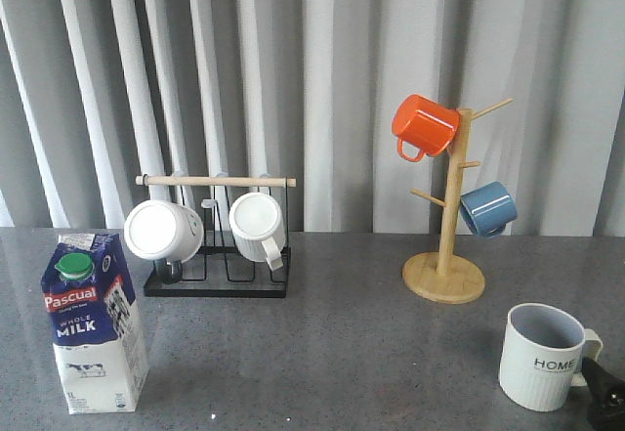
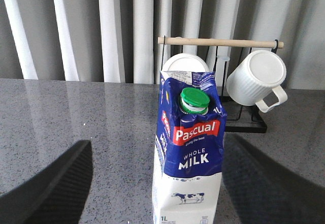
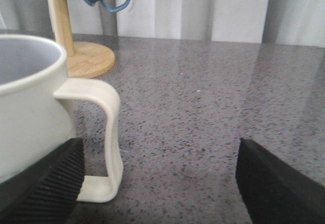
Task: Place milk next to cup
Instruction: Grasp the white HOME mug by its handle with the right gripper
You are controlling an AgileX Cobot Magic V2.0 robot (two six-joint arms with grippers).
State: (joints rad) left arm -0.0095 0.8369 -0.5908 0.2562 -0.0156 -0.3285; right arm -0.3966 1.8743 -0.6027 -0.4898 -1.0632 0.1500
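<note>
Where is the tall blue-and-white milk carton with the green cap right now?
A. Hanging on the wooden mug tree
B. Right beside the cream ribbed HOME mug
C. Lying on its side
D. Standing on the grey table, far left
D: the blue-and-white milk carton stands upright at the table's left, far from the cream ribbed HOME mug.

table [image 1: 322, 353]: grey speckled | milk [image 1: 93, 323] | cup [image 1: 543, 356] | mug rack [image 1: 217, 282] | mug tree [image 1: 444, 277]

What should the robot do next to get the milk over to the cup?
Probably ease the left pincer forward and close it on the milk. Its fingers are open on both sides of the carton, apart from it, and the milk stands far from the cup.
</note>
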